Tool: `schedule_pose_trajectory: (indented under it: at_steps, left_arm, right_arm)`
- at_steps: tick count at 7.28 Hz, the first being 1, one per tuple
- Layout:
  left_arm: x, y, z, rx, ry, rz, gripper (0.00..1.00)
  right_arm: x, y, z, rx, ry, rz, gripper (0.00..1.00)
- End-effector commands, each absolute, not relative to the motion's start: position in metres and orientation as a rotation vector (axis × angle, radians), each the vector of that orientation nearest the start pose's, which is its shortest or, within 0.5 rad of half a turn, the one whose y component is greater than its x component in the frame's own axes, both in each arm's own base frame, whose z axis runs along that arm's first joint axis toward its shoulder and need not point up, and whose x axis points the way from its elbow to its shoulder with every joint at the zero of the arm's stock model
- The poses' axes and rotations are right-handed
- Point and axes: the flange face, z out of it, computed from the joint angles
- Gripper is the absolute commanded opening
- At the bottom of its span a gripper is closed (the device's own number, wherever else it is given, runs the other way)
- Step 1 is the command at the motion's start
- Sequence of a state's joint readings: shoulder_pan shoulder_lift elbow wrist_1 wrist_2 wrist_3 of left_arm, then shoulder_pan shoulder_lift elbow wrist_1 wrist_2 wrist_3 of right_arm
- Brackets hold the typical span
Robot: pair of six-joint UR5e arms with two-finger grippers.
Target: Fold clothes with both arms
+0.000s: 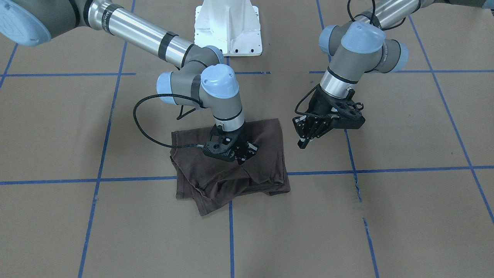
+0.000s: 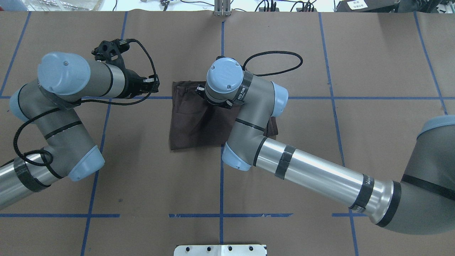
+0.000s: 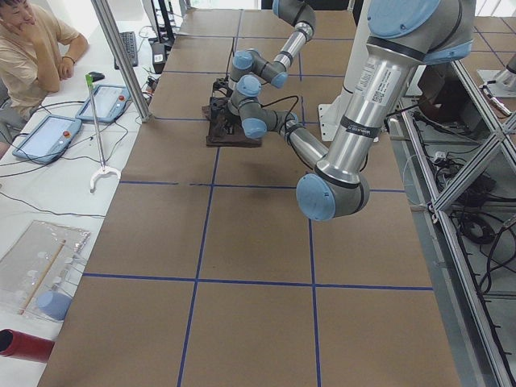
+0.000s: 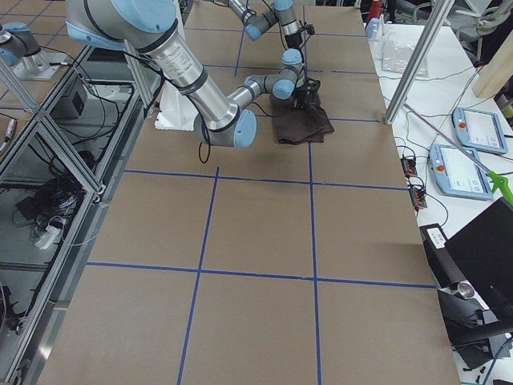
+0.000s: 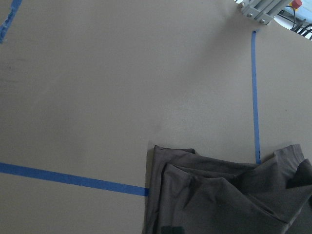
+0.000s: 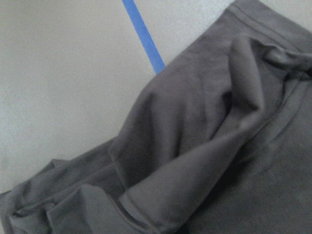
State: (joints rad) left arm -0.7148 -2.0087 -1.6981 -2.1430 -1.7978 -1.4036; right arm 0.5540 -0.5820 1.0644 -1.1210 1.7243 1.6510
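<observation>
Pinching a fold of the T-shirt [image 1: 264,146], the right gripper [image 1: 243,155] sits closed on the cloth. The left gripper [image 1: 303,142], fingers drawn narrow, hangs over bare worktop [image 1: 405,127] just beside it. The T-shirt lies bunched mid-worktop, across the blue tape lines [image 1: 135,179].

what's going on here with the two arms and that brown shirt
A two-armed robot is folding a brown shirt on the table. The shirt lies bunched into a rough, rumpled rectangle, several layers thick. The right gripper is down on the middle of it; whether it is pinching cloth or only pressing cannot be told. The left gripper hangs beside the shirt, above the bare table, holding nothing.
</observation>
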Motion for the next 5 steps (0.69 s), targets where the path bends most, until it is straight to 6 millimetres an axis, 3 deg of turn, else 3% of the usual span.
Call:
schedule_pose_trajectory:
  at_steps: [1,3,4,5]
  left_arm:
    - [0.410,-0.504,0.288,0.303,1.115,-0.358,0.00]
    - [0.408,-0.504,0.289,0.305,1.115,-0.360,0.00]
    - [0.406,-0.504,0.287,0.306,1.119,-0.363,0.00]
    - [0.404,-0.505,0.287,0.309,1.119,-0.368,0.00]
  right_arm:
    - [-0.672,-0.579,0.181,0.135,-0.928,0.525,0.00]
    - [-0.621,-0.643,0.189,0.203,-0.923,0.547,0.00]
    - [-0.600,-0.672,0.215,0.221,-0.867,0.567,0.00]
    - [-0.556,-0.707,0.235,0.254,-0.834,0.584,0.00]
